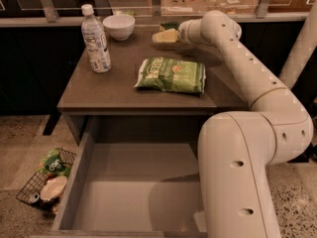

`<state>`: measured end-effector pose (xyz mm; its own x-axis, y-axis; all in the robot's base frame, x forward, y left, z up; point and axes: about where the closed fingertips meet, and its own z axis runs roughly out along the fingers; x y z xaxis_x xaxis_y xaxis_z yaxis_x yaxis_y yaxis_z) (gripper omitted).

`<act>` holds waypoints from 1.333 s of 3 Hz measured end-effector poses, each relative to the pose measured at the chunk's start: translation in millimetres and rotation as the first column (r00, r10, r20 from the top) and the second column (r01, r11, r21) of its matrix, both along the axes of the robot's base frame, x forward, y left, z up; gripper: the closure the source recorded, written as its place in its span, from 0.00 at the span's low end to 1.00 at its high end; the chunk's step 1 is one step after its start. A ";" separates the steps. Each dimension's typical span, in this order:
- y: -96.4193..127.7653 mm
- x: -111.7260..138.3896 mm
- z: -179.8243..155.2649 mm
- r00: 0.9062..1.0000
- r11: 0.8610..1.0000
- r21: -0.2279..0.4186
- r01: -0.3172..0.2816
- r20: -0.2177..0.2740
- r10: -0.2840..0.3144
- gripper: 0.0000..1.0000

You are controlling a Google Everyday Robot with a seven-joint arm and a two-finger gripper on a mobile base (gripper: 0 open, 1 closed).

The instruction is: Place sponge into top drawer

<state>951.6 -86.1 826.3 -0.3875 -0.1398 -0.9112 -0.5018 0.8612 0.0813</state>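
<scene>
The sponge (165, 35), pale yellow foam with a dark green layer, is at the back of the grey table (99, 90), right of the white bowl. My gripper (173, 33) reaches over the table from the right and is open at the sponge, which rests on the tabletop. The top drawer (94, 192) is pulled out wide open below the table's front edge. Its flat grey bottom shows nothing inside, and my arm's lower part covers its right side.
A light-green snack bag (171, 74) lies mid-table. A water bottle (96, 38) stands at the left and a white bowl (119, 27) at the back. A wire basket (44, 182) with rubbish sits on the floor left of the drawer. A railing runs behind the table.
</scene>
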 end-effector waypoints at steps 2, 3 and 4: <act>-4.9 13.4 -9.6 0.997 0.997 0.016 0.070 -0.022 -0.070 0.16; -1.9 13.6 -11.8 0.997 0.998 0.017 0.067 -0.025 -0.066 0.38; -0.6 13.7 -12.9 0.998 0.998 0.017 0.065 -0.027 -0.065 0.62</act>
